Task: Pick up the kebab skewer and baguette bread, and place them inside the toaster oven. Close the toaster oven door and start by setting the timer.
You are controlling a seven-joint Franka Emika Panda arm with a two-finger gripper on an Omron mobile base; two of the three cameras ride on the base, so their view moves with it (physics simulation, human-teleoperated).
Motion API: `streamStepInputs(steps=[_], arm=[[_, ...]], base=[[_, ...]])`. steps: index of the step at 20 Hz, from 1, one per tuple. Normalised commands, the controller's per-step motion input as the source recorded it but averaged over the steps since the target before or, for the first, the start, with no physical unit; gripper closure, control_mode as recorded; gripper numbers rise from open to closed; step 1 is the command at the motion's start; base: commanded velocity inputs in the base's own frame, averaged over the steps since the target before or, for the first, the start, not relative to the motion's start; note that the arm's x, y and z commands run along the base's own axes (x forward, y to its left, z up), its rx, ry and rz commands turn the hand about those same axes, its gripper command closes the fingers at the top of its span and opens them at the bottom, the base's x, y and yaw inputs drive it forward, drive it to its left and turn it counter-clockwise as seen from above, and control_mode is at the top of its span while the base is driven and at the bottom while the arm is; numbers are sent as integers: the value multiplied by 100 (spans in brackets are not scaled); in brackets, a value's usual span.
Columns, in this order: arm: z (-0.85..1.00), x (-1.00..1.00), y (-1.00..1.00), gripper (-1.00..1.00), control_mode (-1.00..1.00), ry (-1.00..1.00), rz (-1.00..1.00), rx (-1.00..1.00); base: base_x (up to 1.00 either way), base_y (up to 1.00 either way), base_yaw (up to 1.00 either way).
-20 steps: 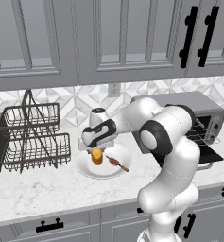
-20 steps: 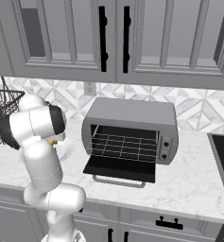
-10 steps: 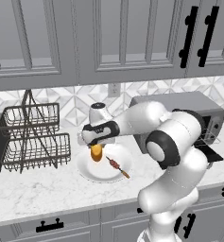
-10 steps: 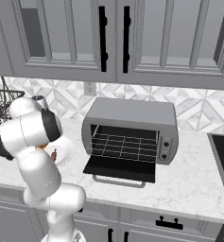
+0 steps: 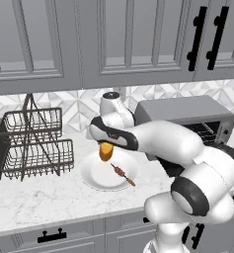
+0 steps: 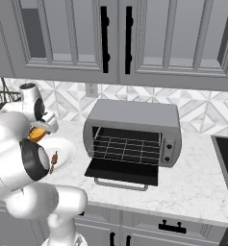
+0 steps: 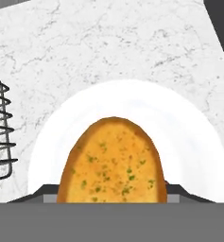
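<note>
My tool (image 5: 104, 146) pinches the baguette bread (image 5: 105, 151) above the white plate (image 5: 96, 175).
The kebab skewer (image 5: 122, 173) lies on that plate; toaster oven door (image 6: 122, 171) hangs open.

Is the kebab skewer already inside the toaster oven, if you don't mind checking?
No, the kebab skewer lies on the white plate, and the toaster oven holds nothing on its rack.

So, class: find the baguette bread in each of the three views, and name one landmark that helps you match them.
Left base view: baguette bread left of centre, above the white plate.
Right base view: far left, beside the arm.
Hand view: bottom centre, close up.
Shared landmark: the white plate.
</note>
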Motion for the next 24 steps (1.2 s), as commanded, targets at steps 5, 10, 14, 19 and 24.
streamStepInputs(steps=[5, 10, 14, 19, 24], arm=[[69, -93, -59, 100, -100, -3, -17, 8], [59, -96, -91, 100, -100, -3, -22, 13], [37, -46, -100, 100, -100, -2, -28, 12], [34, -22, -100, 100, -100, 0, -37, 12], [8, -6, -100, 100, -100, 0, -38, 9]], base=[[0, 0, 0], [0, 0, 0], [0, 0, 0], [0, 0, 0], [0, 0, 0]])
